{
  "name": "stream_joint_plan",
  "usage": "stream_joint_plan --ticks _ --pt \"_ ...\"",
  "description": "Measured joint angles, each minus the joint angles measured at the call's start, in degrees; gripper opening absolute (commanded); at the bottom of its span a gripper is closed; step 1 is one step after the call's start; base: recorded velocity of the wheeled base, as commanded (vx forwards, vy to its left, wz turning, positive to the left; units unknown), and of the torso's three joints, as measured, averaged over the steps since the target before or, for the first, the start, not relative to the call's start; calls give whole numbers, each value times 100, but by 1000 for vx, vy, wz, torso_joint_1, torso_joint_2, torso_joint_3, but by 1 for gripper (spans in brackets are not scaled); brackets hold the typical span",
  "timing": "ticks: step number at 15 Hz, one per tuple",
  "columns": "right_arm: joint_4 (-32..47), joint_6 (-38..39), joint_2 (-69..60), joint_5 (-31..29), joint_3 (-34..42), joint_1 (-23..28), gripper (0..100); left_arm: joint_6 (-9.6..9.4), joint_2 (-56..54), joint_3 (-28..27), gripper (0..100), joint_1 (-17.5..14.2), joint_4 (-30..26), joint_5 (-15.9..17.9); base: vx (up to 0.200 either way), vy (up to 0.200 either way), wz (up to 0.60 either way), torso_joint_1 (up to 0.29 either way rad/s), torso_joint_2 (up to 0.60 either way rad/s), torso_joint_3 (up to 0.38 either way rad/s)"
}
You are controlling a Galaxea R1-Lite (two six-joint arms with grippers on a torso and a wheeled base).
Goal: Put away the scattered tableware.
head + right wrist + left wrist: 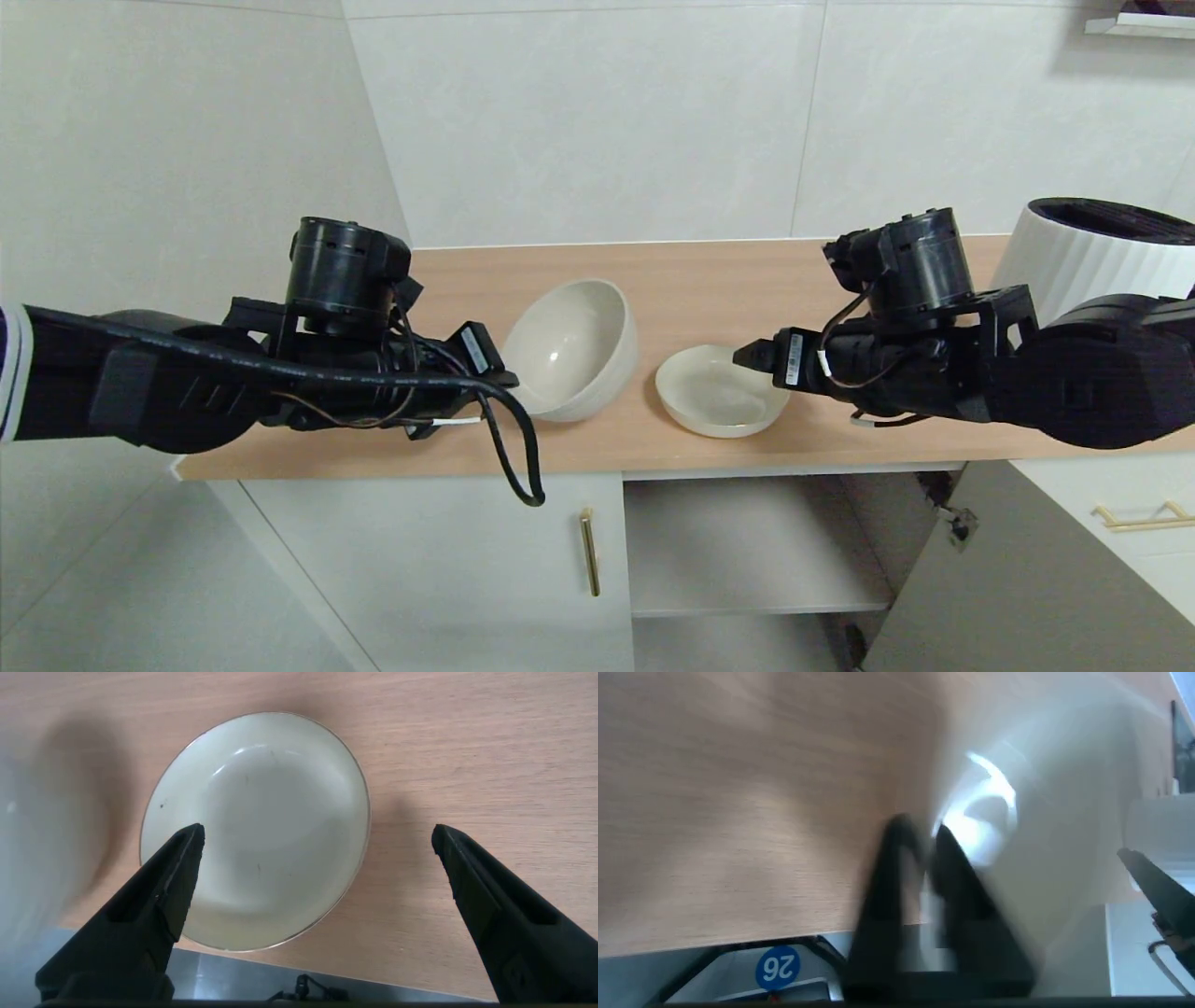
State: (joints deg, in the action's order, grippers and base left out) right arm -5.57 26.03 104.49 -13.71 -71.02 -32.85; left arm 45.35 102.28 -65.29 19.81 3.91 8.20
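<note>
A big bowl point(574, 350) is seen on the wooden counter point(709, 280). It is tipped up on its side, with its open mouth turned toward the left arm. Its rim is pinched by the left gripper point(507, 378), and the two fingers point(898, 859) are pressed close together on it. The left wrist view is blurred, so the grip cannot be made out any better.

A small bowl point(719, 401) is set flat on the counter near the front edge, just beside the big bowl but not touching it. The right gripper point(754, 357) is held over the small bowl's right rim. Its fingers point(140, 924) are spread wide apart and nothing is held in them.

A white ribbed pot point(1083, 247) is stood at the counter's right end. Below the counter a cupboard point(747, 541) is open, and a gold handle point(588, 551) is fixed on the shut door beside it.
</note>
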Motion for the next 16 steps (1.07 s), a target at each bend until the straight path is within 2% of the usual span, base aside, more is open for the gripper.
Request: stream_joint_plan --ticks 7,16 --pt "13 -27 65 -35 -17 0 100 -2 -55 -11 0 -24 -9 6 0 0 0 0 0 0" --pt "27 -239 538 -539 -105 2 100 0 -66 -11 0 -27 -15 6 0 0 0 0 0 0"
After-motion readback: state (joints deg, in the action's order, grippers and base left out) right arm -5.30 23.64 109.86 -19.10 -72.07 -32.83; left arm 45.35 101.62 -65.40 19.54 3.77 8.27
